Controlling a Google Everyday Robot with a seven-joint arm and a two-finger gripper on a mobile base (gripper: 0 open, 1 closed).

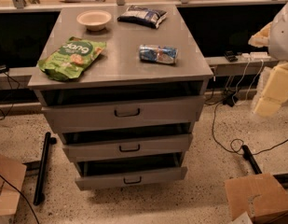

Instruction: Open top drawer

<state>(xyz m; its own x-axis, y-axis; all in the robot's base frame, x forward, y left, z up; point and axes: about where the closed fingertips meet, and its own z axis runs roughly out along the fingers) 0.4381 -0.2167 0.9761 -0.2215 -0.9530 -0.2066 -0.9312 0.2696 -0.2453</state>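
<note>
The tool [269,94] is hanging at the right edge of the scene, well apart from the bench [134,55], probably because no reach is under way. It is open. The top drawer [87,118] is sitting just under the bench top. It is the widest and tallest of three grey fronts, showing a dark gap above, with its small dark handle [127,112] facing near, ungrasped.

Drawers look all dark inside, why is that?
Camera view: warm light seems to fall from above, so the tabletop shades the top drawer, leaving a black slot above its front. The claw, at the right edge, is lit pale yellow.
</note>
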